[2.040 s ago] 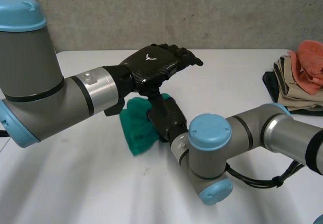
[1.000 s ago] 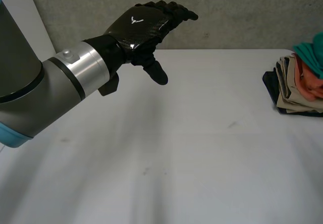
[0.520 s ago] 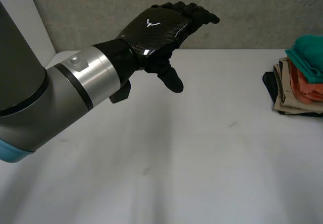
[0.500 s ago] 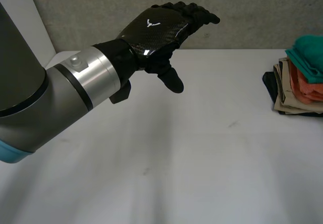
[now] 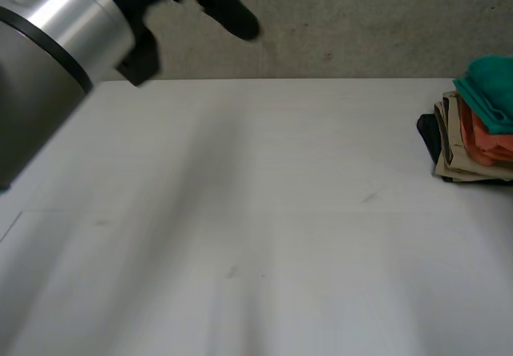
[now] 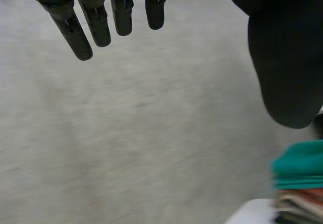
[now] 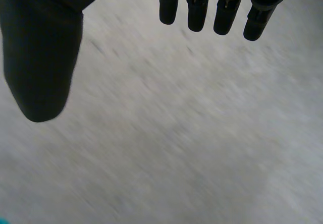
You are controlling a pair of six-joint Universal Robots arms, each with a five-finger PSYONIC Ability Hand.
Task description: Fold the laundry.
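A stack of folded laundry (image 5: 469, 143) sits at the table's right edge, with a folded teal cloth (image 5: 490, 90) on top, above orange and beige pieces. My left hand (image 5: 234, 16) is raised high at the back left, above the table, with its thumb hanging down. In the left wrist view the left hand (image 6: 285, 72) is open, fingers straight and empty, and the teal cloth (image 6: 299, 166) on the stack lies beyond its thumb. My right hand (image 7: 43, 57) is open too, fingers straight, holding nothing, facing a grey surface.
The white table (image 5: 264, 228) stretches bare from the front edge to the grey wall (image 5: 377, 19) behind it. The left forearm (image 5: 48, 59) fills the back left corner.
The teal cloth went from the table's middle onto the stack at the right. My left hand has since risen up and to the left.
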